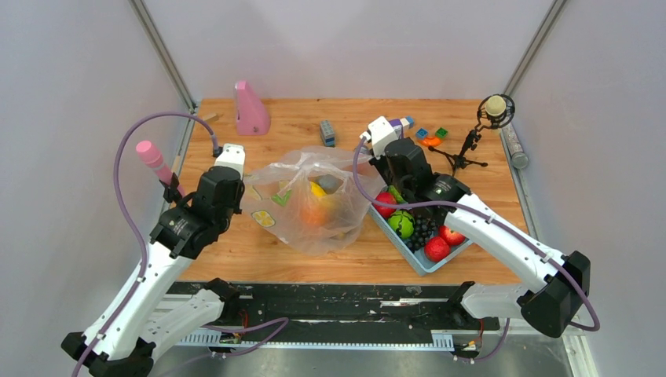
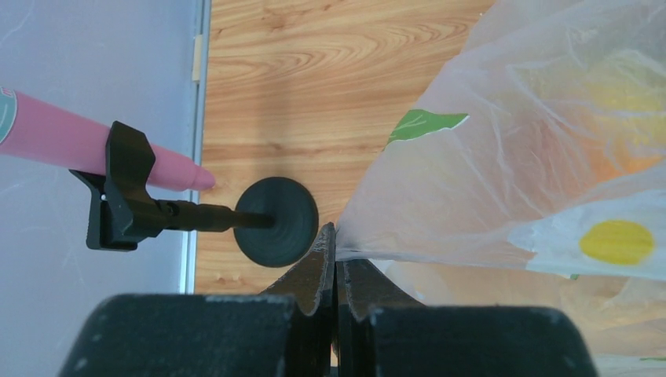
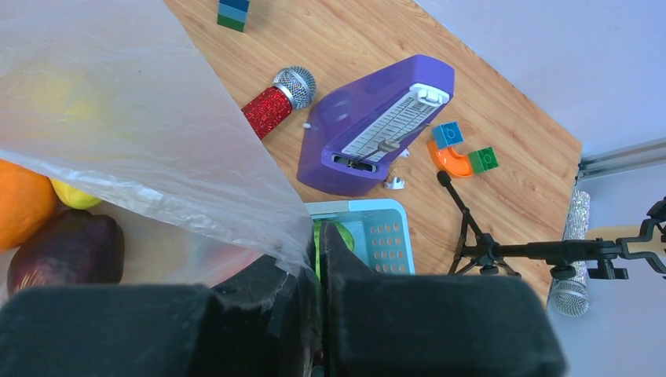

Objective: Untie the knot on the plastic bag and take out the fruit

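Note:
The see-through plastic bag (image 1: pixel 310 200) with flower prints lies mid-table, stretched between both grippers. My left gripper (image 1: pixel 238 182) is shut on the film of its left edge (image 2: pixel 336 239). At the bag's right edge, my right gripper (image 1: pixel 375 166) has its jaws almost together (image 3: pixel 320 232), with only a thin slit between them. Film drapes over its left finger and runs into the slit. The fruit sits inside the bag: an orange piece (image 3: pixel 23 200), a yellow one (image 3: pixel 75 196) and a dark purple one (image 3: pixel 71 251). The knot does not show in any view.
A blue tray (image 1: pixel 422 269) with red apples, a green fruit and dark grapes stands right of the bag. A purple metronome (image 3: pixel 377 126), a red microphone (image 3: pixel 279 98), small blocks (image 3: pixel 463 153) and a tripod stand (image 1: pixel 467 149) are behind it. A pink microphone on a stand (image 2: pixel 47 141) is at the left.

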